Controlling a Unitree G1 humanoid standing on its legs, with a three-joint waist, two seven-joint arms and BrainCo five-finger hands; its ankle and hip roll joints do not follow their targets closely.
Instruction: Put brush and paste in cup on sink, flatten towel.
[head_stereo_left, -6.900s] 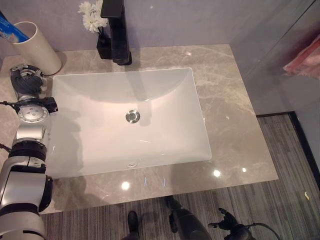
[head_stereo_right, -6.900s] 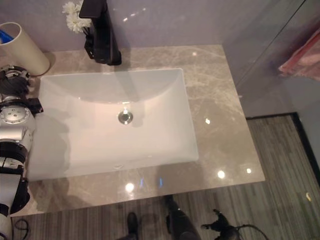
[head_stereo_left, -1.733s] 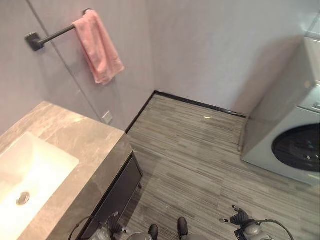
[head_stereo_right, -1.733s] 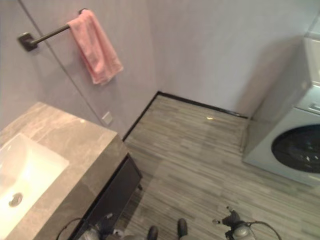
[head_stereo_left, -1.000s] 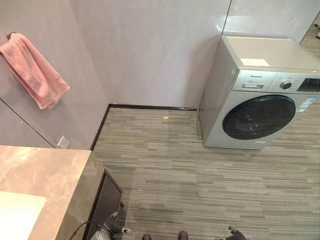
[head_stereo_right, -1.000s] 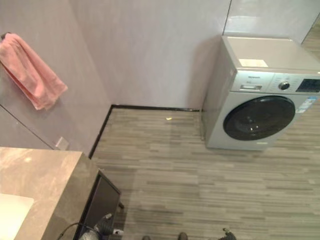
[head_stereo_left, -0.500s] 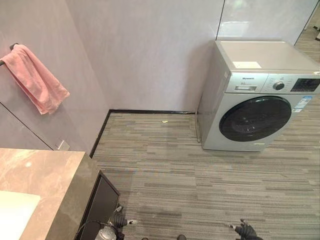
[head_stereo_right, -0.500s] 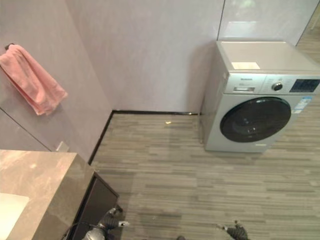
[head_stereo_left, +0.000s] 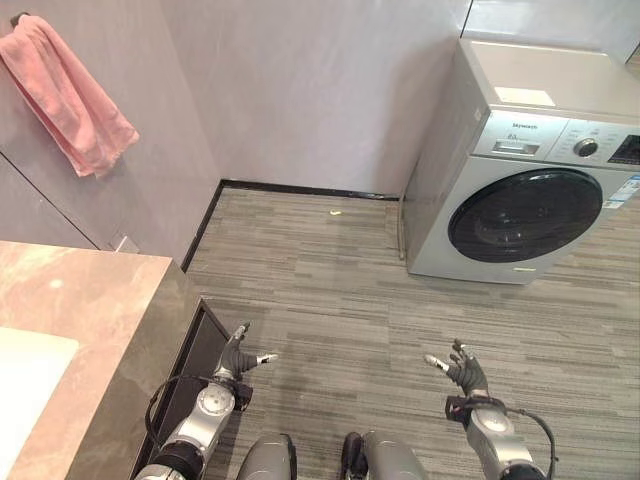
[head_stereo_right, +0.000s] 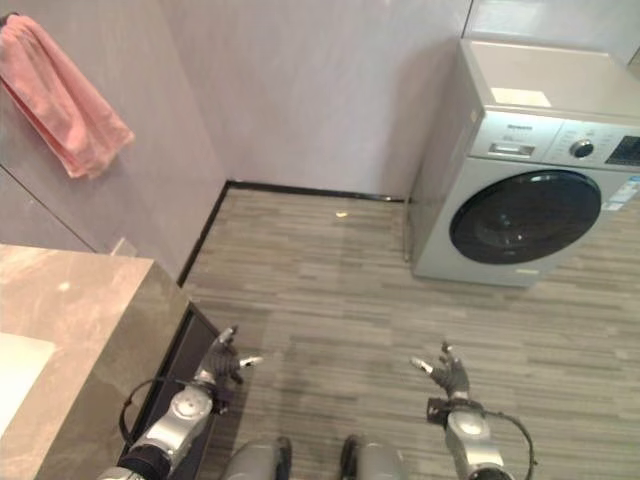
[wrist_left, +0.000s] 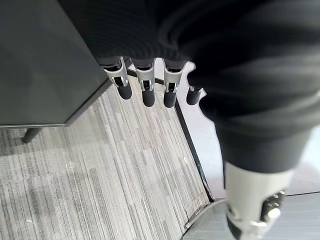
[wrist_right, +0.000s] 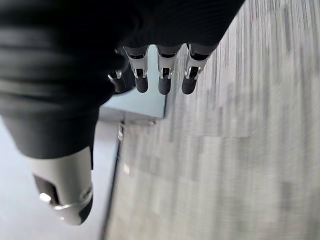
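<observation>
High on the grey wall at the upper left hung the pink terry towel, bunched and drooping in folds from its dark rail, so by the look of it the flattening step was not yet done. Below it the beige marble tabletop showed just a corner of the white rectangular sink basin; no cup, brush or paste was in view, so that half of the task could not be judged from here. Left hand hung low beside the dark cabinet under the tabletop, fingers straight and relaxed, holding nothing. Right hand hung over the grey striped floor, fingers likewise loose and empty. Both hands were well apart from the towel. Silver front-loading washing machine stood against the far wall at the right, round dark door shut, contents not readable. Remaining work, likely: approach the rail and spread the towel flat.
</observation>
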